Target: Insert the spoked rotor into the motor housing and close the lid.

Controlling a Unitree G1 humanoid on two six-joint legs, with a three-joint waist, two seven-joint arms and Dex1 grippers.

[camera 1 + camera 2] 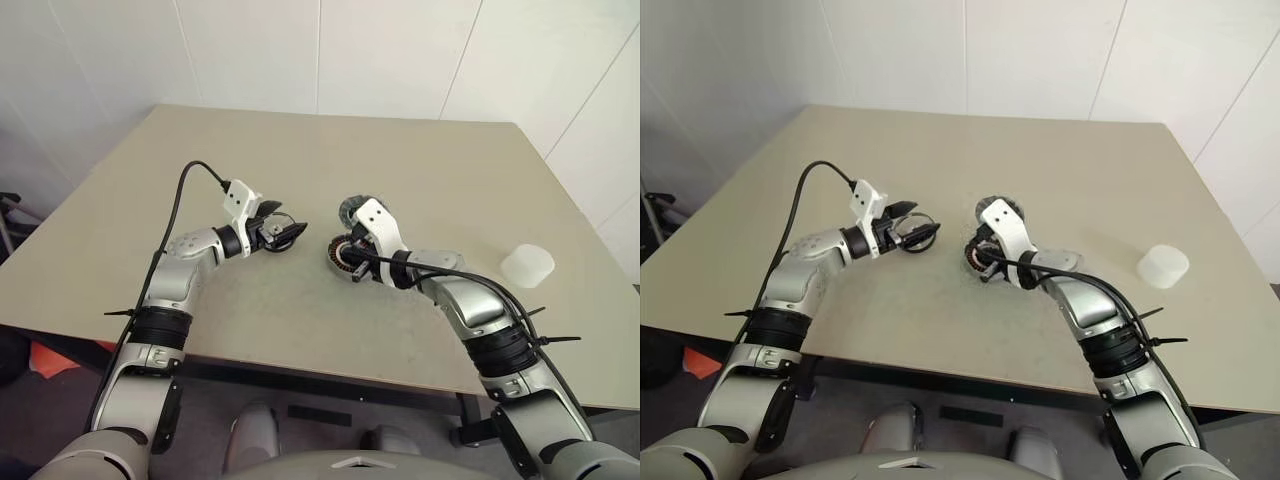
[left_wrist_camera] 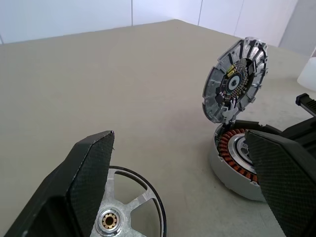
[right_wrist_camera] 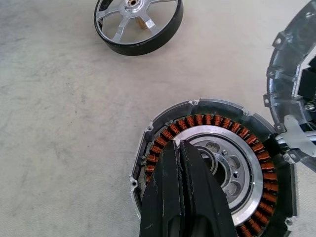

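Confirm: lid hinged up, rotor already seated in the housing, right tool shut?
Not quite. The rotor lies on the table apart from the housing, as the right wrist view shows. The lid is hinged up and the right tool is shut.

Partly hidden behind the right gripper (image 3: 180, 148): motor housing (image 3: 207, 123), from six o'clock. Cut at three o'clock: lid (image 3: 291, 98). Half covered by a left fingertip (image 2: 91, 163): spoked rotor (image 2: 133, 207).

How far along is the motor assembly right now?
Done: the lid stands hinged open above the motor housing. In hand: the open left gripper straddles the spoked rotor, which lies on the table beside the housing; the shut right gripper rests over the windings. Left: lift and insert the rotor, close the lid.
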